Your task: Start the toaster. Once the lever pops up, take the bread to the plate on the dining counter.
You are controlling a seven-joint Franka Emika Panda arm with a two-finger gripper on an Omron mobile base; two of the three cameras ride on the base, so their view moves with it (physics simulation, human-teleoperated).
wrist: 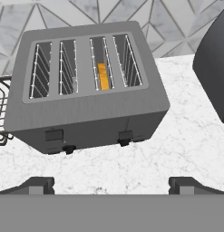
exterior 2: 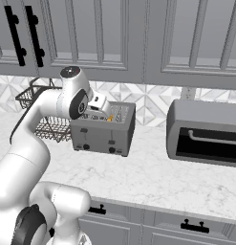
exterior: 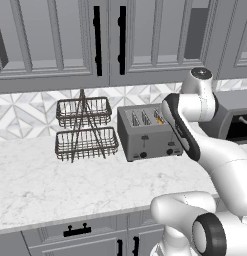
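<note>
The grey toaster (wrist: 86, 86) stands on the marble counter against the tiled wall, also seen from the bases (exterior: 147, 132) (exterior 2: 102, 129). The bread (wrist: 103, 76) sits sunk in its third slot from the left, only an orange-tan edge showing (exterior: 158, 118) (exterior 2: 110, 118). Two slide levers (wrist: 54, 134) (wrist: 125, 135) sit on the front face above small black knobs. My gripper (wrist: 114, 186) hangs open above and in front of the toaster, looking down on it, nothing between its fingers. The plate and the dining counter are out of view.
A two-tier wire basket (exterior: 85, 127) (exterior 2: 43, 110) stands just left of the toaster. A dark grey oven-like appliance (exterior 2: 203, 131) (wrist: 213, 68) sits to its right. Wall cabinets (exterior: 55, 40) hang overhead. Bare marble counter (exterior: 70, 180) lies in front.
</note>
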